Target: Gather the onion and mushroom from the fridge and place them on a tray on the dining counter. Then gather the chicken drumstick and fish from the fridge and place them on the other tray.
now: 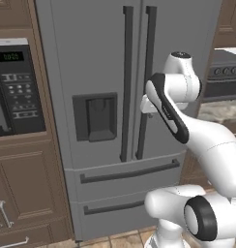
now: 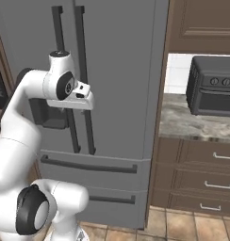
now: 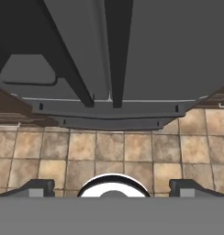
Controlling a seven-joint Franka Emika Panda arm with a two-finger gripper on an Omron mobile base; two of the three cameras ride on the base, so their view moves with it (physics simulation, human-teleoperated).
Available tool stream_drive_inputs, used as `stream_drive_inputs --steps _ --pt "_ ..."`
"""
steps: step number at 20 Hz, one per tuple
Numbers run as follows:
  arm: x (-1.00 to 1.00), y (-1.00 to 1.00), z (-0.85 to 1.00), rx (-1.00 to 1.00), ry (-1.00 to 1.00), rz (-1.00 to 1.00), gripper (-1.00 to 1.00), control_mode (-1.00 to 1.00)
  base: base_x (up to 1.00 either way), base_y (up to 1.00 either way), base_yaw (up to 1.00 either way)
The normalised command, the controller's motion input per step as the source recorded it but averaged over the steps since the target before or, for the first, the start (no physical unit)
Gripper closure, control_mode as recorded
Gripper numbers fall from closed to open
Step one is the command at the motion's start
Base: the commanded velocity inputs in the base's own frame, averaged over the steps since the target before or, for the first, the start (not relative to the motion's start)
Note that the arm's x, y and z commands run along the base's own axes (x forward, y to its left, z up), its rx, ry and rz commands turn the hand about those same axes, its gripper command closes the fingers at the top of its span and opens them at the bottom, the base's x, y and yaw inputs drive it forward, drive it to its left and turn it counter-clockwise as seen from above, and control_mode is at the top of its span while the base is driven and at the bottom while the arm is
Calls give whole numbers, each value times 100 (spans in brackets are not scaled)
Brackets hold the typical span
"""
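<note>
Gripper (image 3: 112, 186) is held wide open, empty, directly before the closed fridge (image 1: 95, 58), beside its two dark vertical handles (image 1: 127, 82), above the tiled floor (image 3: 109, 151).

Green digits on microwave (image 1: 13, 87) display, too blurred to read

Glossy white rounded arm (image 1: 212, 145) links, dark joint bands; grey round end caps; small dark finger tips (image 3: 40, 186)
</note>
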Motion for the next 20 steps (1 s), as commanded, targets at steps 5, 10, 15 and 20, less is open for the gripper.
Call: stream_drive_inputs --steps 5,10,15,20 --pt "2 0 0 0 -6 1 -100 -100 23 0 0" --pt "0 0 33 -3 -50 4 -100 -100 0 0 0" --pt "20 0 43 -2 -44 4 -100 -100 0 0 0" --pt "42 -1 50 1 -22 1 -100 -100 0 0 0"
